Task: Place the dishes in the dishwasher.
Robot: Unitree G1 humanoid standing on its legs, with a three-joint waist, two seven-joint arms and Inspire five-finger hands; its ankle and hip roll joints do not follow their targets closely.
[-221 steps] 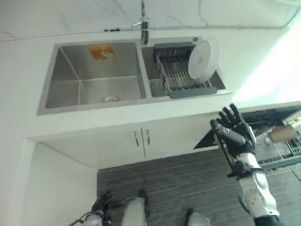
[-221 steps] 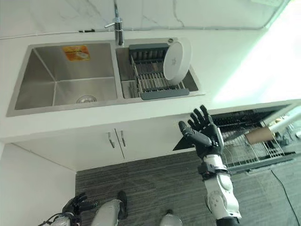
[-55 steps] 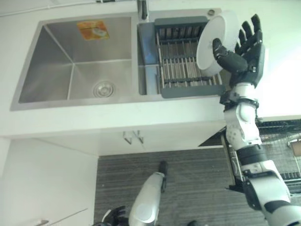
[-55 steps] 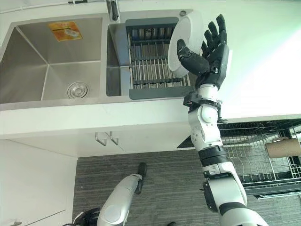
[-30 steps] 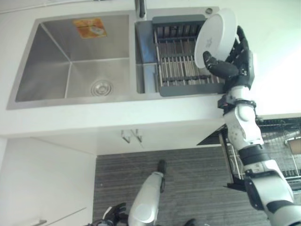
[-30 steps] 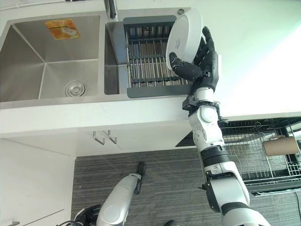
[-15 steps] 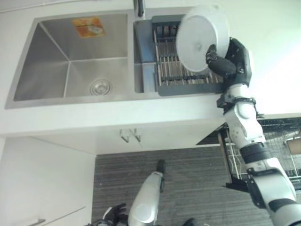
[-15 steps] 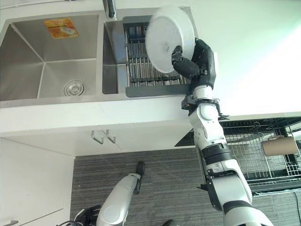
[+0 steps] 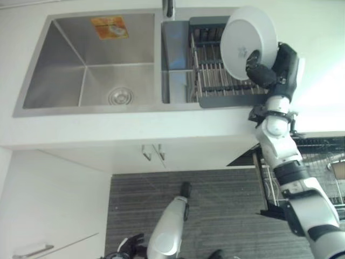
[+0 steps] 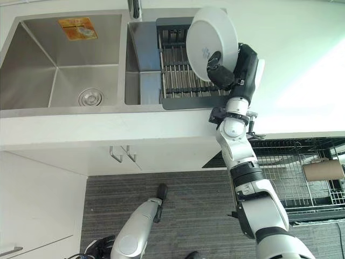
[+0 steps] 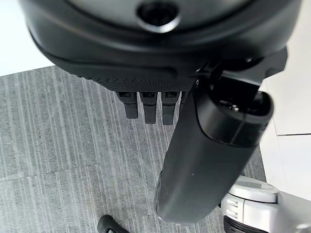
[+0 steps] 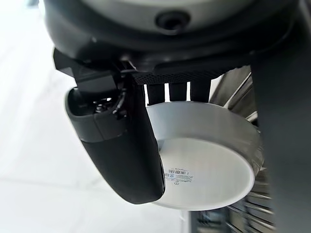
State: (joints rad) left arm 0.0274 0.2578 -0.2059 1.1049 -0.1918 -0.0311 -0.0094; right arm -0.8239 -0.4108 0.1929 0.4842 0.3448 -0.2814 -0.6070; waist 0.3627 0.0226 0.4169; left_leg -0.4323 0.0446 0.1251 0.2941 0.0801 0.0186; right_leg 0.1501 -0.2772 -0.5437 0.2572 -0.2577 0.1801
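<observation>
The double sink [image 9: 86, 59] holds a dark drying rack [image 10: 178, 81] in its right basin; the left basin is bare, and the open dishwasher rack [image 10: 302, 178] lies at near right. The right hand [image 10: 237, 67] is clamped on the rim of the white plate [image 10: 207, 38], above the drying rack. The plate is likely stiff, smooth, slippery and fragile, so a rim hold is advised; the left hand [image 11: 146, 104] hangs relaxed over the floor.

Right arm [image 10: 253, 189]: glossy silver-grey shell segments, black bands at the joints. Right hand [image 10: 243, 67]: matte black casing, thick rounded thumb. Left hand [image 11: 194, 121]: same black build, textured palm, blocky fingers.
</observation>
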